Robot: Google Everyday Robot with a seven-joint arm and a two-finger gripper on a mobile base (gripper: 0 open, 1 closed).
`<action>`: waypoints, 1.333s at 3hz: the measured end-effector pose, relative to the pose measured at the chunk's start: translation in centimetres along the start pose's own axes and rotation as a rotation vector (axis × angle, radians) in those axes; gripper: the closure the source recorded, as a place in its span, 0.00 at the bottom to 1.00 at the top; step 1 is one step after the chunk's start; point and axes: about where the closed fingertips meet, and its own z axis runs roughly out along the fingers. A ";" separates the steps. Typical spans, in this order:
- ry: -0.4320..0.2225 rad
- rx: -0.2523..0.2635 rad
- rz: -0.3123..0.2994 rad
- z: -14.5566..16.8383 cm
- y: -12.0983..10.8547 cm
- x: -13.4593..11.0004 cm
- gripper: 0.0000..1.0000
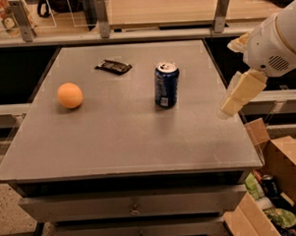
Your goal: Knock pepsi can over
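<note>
The pepsi can (166, 84) is dark blue with a silver top and stands upright on the grey table (114, 141), right of centre. My gripper (238, 95) hangs from the white arm at the right edge of the view. It is over the table's right edge, to the right of the can and apart from it.
An orange ball (69, 95) sits on the left of the table. A dark flat wrapper (114, 67) lies at the back, left of the can. An open cardboard box (283, 183) with items stands on the floor at the lower right. A rail with posts (102, 16) runs behind the table.
</note>
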 end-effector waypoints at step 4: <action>-0.462 -0.139 0.058 11.4 -4.8 -3.5 0.00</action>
